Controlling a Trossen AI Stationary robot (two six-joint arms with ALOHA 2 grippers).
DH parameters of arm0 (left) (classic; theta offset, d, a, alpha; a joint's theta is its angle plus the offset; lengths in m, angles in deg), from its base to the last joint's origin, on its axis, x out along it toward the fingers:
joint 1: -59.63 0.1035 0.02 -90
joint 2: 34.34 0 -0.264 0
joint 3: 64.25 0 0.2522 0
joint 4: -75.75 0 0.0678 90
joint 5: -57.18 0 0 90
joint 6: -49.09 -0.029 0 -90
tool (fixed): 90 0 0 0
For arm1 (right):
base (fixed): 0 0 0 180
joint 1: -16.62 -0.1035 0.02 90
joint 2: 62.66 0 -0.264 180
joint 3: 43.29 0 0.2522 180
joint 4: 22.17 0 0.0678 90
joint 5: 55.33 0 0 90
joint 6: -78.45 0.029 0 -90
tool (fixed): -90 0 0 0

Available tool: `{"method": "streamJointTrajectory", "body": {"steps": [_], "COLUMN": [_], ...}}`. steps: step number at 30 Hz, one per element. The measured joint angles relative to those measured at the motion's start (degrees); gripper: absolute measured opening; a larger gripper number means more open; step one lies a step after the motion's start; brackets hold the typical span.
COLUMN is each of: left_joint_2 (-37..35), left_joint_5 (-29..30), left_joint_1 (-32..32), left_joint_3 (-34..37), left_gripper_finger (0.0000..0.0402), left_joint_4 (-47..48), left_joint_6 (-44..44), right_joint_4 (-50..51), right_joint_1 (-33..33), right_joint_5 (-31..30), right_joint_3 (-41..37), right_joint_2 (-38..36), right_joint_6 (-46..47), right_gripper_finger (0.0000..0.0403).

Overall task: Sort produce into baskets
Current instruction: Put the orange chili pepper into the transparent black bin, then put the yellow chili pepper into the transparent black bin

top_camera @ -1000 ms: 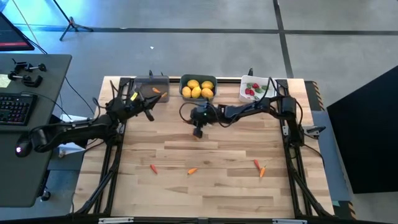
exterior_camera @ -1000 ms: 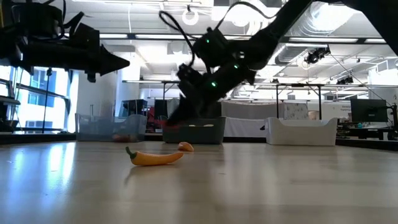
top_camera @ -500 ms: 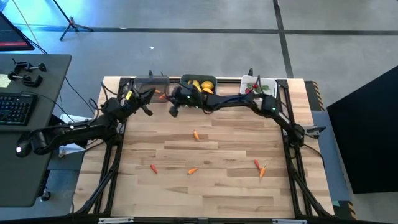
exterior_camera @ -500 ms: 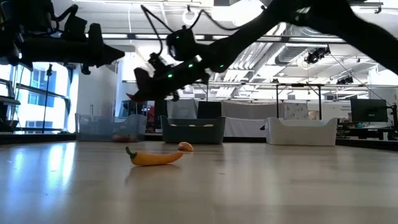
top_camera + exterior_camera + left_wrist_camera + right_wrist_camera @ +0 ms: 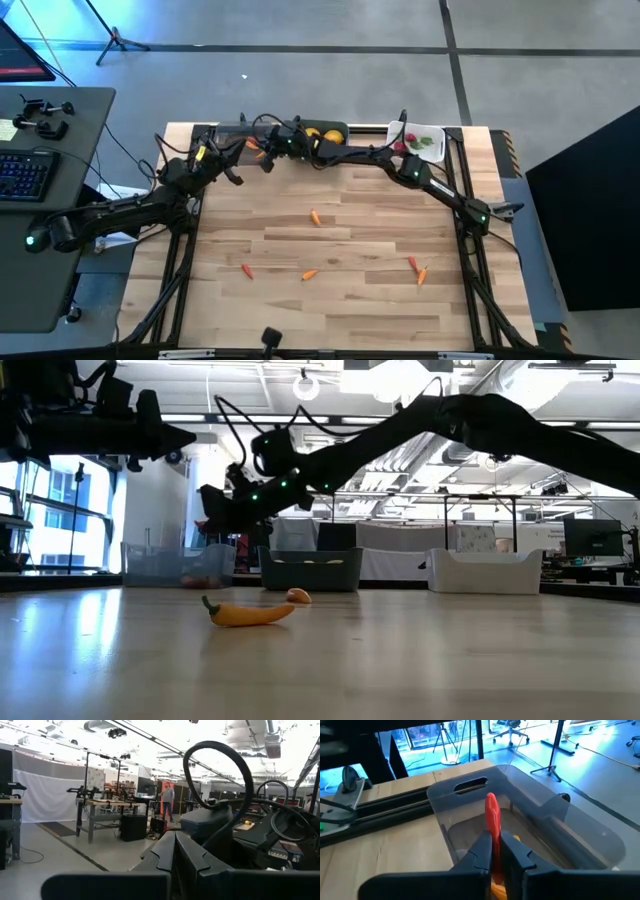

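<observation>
Wooden slats of the table (image 5: 330, 300) fill my overhead feed, with grey shop floor around it. My right gripper (image 5: 494, 851) is clamped on a chili pepper, red-orange and standing up between the fingers, held above the clear-grey bin (image 5: 555, 827) at the far left of the basket row. That arm reaches leftward across the far edge, passing over the dark bin (image 5: 322, 131) with its yellow lemons (image 5: 331, 136). The white bin (image 5: 425, 140), far right, holds small red and green bits. My left gripper (image 5: 238, 149) hangs shut and empty over the clear-grey bin. Out on the boards lie loose chili peppers: one mid-table (image 5: 315, 216), and nearer me one at left (image 5: 246, 270), one at centre (image 5: 310, 274), and a pair at right (image 5: 417, 269). Low down, a yellow-orange piece (image 5: 248, 612) lies on the wood.
</observation>
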State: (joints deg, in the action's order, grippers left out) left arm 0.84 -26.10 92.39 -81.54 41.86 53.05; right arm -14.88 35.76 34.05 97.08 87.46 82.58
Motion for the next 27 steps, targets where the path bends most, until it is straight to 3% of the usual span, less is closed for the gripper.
{"method": "streamJointTrajectory", "body": {"steps": [8,16,19,23,27], "left_joint_2": [0.0,0.0,0.0,0.0,0.0], "left_joint_5": [0.0,0.0,0.0,-0.1,-0.3], "left_joint_1": [0.0,0.0,0.0,0.0,0.0], "left_joint_3": [0.0,0.0,0.0,0.0,0.0], "left_gripper_finger": [0.0000,0.0000,0.0000,0.0000,0.0000], "left_joint_4": [0.3,0.5,0.9,1.1,1.1], "left_joint_6": [-0.1,-0.1,-0.1,-0.2,-0.8], "right_joint_4": [0.2,0.5,2.7,8.2,12.7], "right_joint_1": [0.4,0.4,0.1,-0.9,-1.5], "right_joint_5": [0.2,0.3,0.5,-2.8,-3.0], "right_joint_3": [0.1,0.1,0.1,0.1,0.1], "right_joint_2": [0.4,0.4,0.1,-2.0,-4.5], "right_joint_6": [0.4,0.5,1.1,-1.0,-4.2], "right_gripper_finger": [0.0045,0.0141,0.0159,0.0121,0.0026]}}
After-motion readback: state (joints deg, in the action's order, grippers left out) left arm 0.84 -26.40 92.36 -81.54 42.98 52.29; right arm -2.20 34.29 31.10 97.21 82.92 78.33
